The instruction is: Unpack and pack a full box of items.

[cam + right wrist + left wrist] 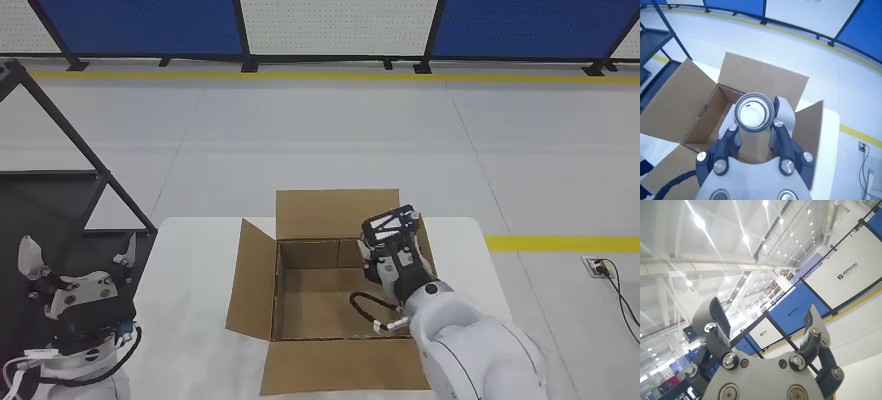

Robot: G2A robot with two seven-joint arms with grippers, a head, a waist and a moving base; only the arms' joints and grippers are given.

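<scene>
Right wrist view: right end effector [755, 111] clamps can [753, 115] over box [677, 106].

Bright, even indoor light throughout. In the left wrist view, ceiling lamps [699, 222] flare into long star-shaped streaks. The floor [330, 130] is pale and evenly lit, without hard shadows. Soft shade lies inside the box [310, 300]. The can [754, 113] shines along its metal rim. Both wrist views bend straight lines towards their edges: the fence [810, 17] bows.
</scene>
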